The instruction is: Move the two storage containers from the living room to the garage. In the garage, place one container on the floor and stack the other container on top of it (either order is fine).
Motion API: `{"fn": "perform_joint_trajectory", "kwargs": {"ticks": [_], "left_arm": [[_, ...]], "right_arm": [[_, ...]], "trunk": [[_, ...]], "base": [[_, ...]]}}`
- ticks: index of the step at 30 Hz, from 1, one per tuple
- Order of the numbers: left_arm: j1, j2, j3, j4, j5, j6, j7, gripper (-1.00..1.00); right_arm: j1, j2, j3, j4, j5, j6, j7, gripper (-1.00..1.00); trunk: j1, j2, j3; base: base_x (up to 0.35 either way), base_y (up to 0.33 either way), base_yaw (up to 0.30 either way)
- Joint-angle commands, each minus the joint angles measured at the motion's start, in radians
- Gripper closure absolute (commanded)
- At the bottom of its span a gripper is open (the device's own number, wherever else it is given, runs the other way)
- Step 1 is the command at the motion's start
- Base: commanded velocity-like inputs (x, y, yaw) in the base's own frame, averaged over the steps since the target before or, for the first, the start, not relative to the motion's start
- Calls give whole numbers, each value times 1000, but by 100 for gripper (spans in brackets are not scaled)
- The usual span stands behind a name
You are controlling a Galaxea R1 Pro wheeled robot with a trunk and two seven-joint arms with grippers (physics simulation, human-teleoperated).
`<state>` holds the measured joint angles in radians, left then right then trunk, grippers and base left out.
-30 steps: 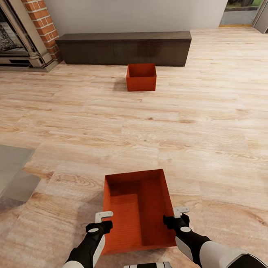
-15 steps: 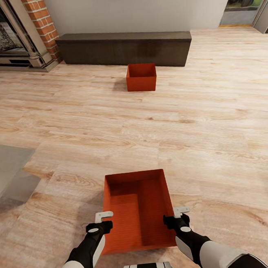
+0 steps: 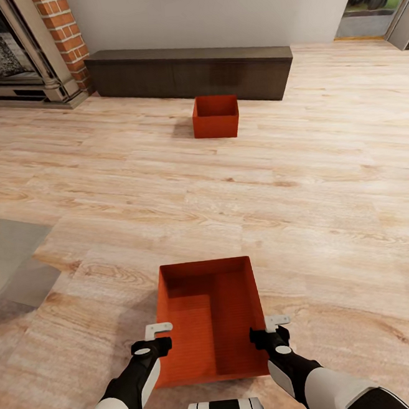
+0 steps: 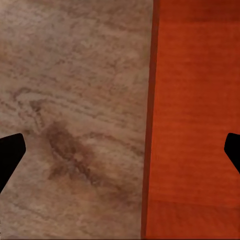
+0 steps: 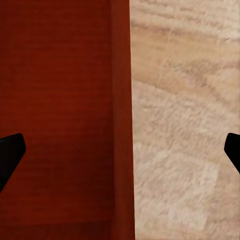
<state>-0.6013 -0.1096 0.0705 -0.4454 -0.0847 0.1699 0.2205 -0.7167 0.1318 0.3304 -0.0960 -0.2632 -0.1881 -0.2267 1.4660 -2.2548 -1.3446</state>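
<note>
You are looking down at the light wood plank floor (image 3: 326,174) of the living room, which takes up most of the head view. Along the far wall runs the long low dark bench (image 3: 192,74), with the red brick fireplace (image 3: 21,53) at its left end. A grey mat (image 3: 10,261) lies on the planks at the left edge.

Your two storage containers are both on this floor. The near container (image 3: 209,320) sits directly ahead of you between your arms, open top up. The far container (image 3: 215,116) stands just in front of the bench, well apart from the near one.

Your left gripper (image 3: 158,329) is at the near container's left wall; in the left wrist view its dark fingertips (image 4: 10,152) are spread wide, with the wall's thin edge running between them, one fingertip over the planks and the other over the bin's inside. Your right gripper (image 3: 276,321) is placed the same way at the right wall, fingertips (image 5: 10,150) far apart and straddling the edge. Both are released, gripping nothing
</note>
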Motion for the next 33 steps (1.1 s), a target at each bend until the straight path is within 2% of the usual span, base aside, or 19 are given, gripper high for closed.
{"fn": "perform_joint_trajectory", "kwargs": {"ticks": [1,7,8,21,27,30,33], "left_arm": [[0,-1,7,-2,-9,7,-1,-100],[0,-1,10,0,-9,10,-1,-100],[0,-1,9,3,-9,10,-1,100],[0,-3,3,-1,-10,6,-1,100],[0,-4,4,1,-9,6,66,100],[0,-4,3,4,-9,8,75,100],[0,-4,3,8,-9,9,73,100]], "right_arm": [[-1,0,9,1,-10,-4,-3,-100],[-1,1,9,1,-9,-5,-3,-100],[-1,1,9,1,-9,-5,-3,100],[-1,0,9,1,-8,-5,-3,100],[0,0,9,0,-8,-5,-3,100],[0,0,9,1,-9,-5,-3,100],[0,0,9,0,-10,-5,-3,100]], "trunk": [[0,0,-1],[0,0,-1],[0,0,-1],[0,0,-1],[0,0,-1],[0,0,-1],[-12,21,9]], "base": [[0,0,0],[0,0,0],[0,0,0],[0,0,0],[0,0,0],[0,0,0],[0,0,0]]}}
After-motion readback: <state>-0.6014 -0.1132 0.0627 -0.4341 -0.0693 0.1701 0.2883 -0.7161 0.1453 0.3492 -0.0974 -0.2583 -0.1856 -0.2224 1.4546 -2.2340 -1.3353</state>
